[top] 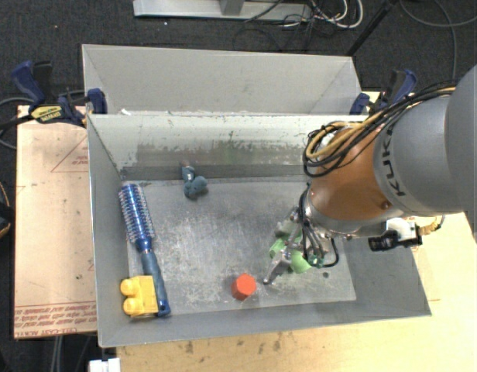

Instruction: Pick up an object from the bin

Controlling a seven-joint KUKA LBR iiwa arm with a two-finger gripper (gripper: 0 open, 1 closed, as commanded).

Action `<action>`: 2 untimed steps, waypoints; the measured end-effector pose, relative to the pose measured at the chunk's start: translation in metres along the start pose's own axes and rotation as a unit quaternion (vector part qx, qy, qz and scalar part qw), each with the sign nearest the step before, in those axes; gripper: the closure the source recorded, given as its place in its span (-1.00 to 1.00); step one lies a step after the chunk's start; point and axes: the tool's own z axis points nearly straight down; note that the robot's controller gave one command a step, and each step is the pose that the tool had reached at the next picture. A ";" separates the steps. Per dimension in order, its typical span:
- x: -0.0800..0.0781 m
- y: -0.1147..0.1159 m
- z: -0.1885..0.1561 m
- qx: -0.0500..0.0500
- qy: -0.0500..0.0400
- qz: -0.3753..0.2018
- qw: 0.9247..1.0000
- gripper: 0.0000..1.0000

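My gripper [276, 271] is low over the bin floor at the front right, below the arm's orange cover. A small green thing [300, 263] lies right against it, partly hidden by the gripper's metal parts. A small red-orange round piece [243, 286] rests on the floor just to the gripper's left, apart from it.
A blue hairbrush [142, 235] lies along the left wall, its handle end beside a yellow block [138, 296] in the front left corner. A small grey-blue piece [194, 184] sits near the back wall. The arm covers the bin's right side.
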 end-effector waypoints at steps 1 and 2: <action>0.006 -0.039 -0.001 0.000 -0.005 0.063 0.998 -1.00; 0.005 -0.040 -0.002 0.001 -0.005 0.063 0.998 1.00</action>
